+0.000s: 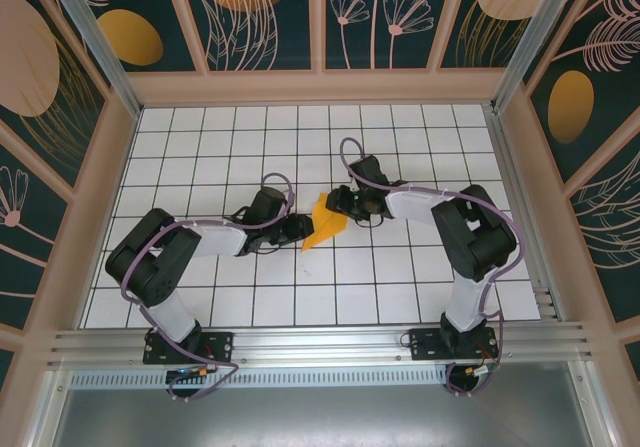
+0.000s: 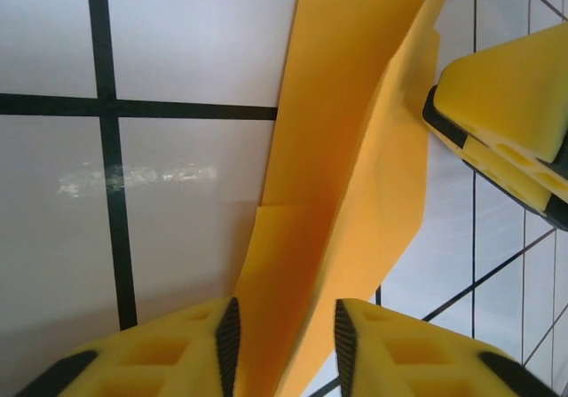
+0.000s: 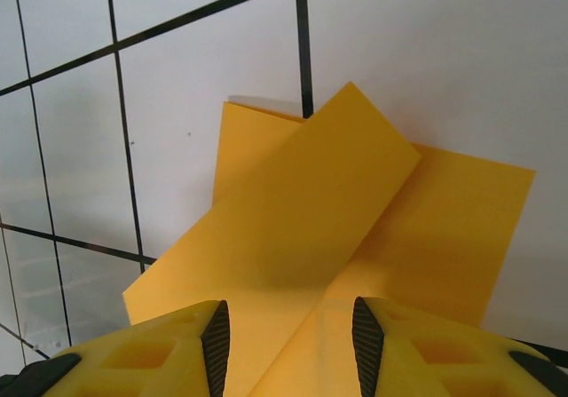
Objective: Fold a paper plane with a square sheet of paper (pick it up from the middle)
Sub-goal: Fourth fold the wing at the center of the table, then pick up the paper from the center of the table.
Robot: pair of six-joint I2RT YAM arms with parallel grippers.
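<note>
The square sheet of paper (image 1: 325,229) is a creased orange-yellow shape, folded into a narrow pointed form, at the middle of the grid table. In the left wrist view the paper (image 2: 355,175) rises as a folded ridge between the pads of my left gripper (image 2: 285,344), whose jaws stand apart around it. My right gripper (image 3: 291,344) is open too, with overlapping flaps of the paper (image 3: 311,210) lying between and beyond its fingers. From above, the left gripper (image 1: 303,229) meets the paper from the left and the right gripper (image 1: 338,205) from the upper right. Both right fingers are over the paper.
The white grid table (image 1: 250,137) is boxed in by wooden-framed patterned walls (image 1: 90,167). Both arms reach inward from their bases at the near edge, over an aluminium rail (image 1: 320,345).
</note>
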